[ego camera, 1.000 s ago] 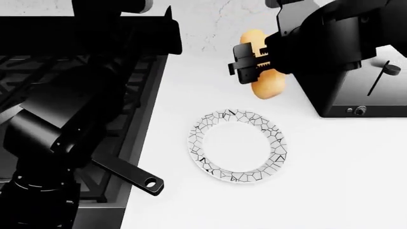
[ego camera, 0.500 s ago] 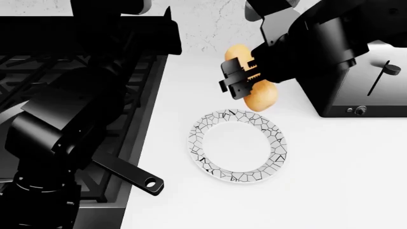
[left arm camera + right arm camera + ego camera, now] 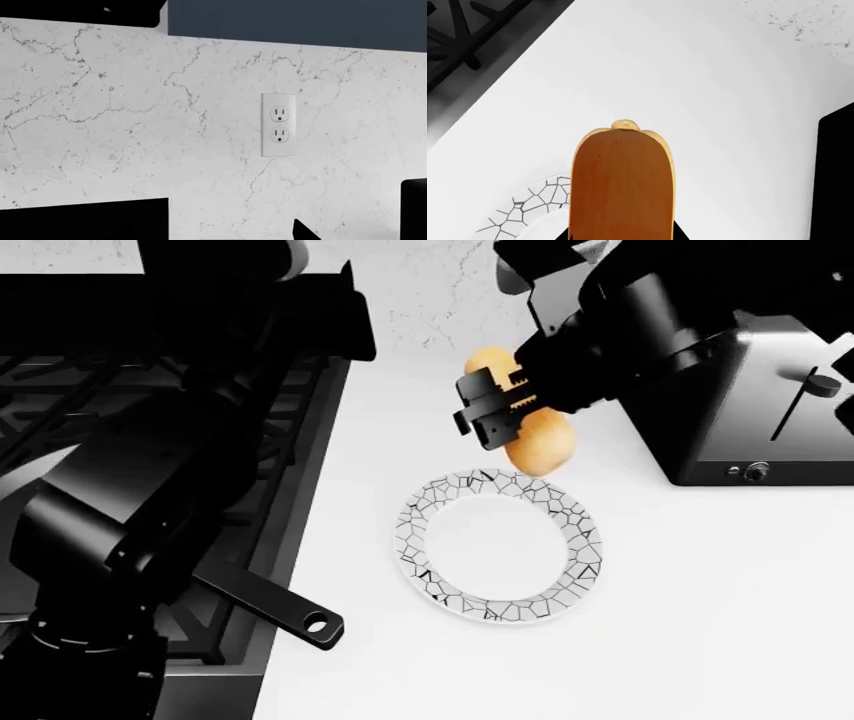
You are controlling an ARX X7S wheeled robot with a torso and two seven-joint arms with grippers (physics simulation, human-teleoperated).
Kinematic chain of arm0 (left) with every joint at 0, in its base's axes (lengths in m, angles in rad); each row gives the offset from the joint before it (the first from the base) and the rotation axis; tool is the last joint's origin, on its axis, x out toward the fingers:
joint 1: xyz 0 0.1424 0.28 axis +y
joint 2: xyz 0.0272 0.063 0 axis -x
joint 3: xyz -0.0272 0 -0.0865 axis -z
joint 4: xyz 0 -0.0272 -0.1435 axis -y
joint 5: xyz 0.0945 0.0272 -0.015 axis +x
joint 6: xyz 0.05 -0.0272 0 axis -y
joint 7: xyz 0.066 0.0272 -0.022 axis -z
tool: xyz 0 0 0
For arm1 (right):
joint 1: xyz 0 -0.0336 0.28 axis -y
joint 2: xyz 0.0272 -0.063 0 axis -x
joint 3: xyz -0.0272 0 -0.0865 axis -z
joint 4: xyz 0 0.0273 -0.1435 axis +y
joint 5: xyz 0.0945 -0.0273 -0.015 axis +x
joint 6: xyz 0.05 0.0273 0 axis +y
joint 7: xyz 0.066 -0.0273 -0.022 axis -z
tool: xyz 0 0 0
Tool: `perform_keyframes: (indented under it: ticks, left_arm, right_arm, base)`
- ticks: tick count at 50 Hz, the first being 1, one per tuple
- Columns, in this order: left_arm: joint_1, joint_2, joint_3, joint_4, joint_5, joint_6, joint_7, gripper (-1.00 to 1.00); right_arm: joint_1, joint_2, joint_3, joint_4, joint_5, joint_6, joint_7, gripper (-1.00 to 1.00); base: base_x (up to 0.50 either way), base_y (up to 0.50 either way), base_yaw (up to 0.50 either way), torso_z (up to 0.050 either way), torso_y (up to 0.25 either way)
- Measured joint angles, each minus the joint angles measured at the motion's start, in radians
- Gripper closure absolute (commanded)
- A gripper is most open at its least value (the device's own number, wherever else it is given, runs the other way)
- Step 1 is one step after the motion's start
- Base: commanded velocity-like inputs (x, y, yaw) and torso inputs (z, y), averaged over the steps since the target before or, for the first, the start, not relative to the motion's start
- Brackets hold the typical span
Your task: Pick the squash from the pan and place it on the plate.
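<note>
White counter (image 3: pixel 694 620) fills the head view, bordered on the left by a dark stove (image 3: pixel 160 390), with a black toaster (image 3: pixel 767 400) at the right. The squash (image 3: pixel 531 430) is gripped across its middle by the right end effector (image 3: pixel 491 410) and held in the air just beyond the far rim of the plate (image 3: pixel 497 545). Its long axis is seen running diagonally, the fatter end toward the plate and the narrower end toward the backsplash. Only part of the pan (image 3: pixel 274 605) is seen, its handle near the stove's front edge. The left end effector is over the far part of the stove; a wall outlet (image 3: pixel 279 124) is faced by its camera.
</note>
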Motion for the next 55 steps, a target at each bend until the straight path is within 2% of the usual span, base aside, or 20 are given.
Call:
perform_keyframes:
  ticks: [14,24,55]
  left_arm:
    - [0.003,-0.001,0.001,-0.003,-0.003,0.007,-0.002,-1.00]
    - [0.002,-0.002,0.004,-0.007,-0.005,0.010,-0.002,-1.00]
    - [-0.005,-0.003,0.013,-0.009,-0.011,0.015,-0.006,-1.00]
  right_arm:
    - [-0.020,-0.112,-0.083,0.161,-0.141,0.013,-0.231,1.00]
    - [-0.044,-0.158,-0.124,0.216,-0.191,0.035,-0.326,1.00]
    - [-0.046,-0.159,-0.149,0.165,-0.187,0.121,-0.353,1.00]
  base:
    - [0.00,0.00,0.00,0.001,0.001]
    - [0.00,0.00,0.00,0.000,0.000]
    - [0.00,0.00,0.00,0.000,0.001]
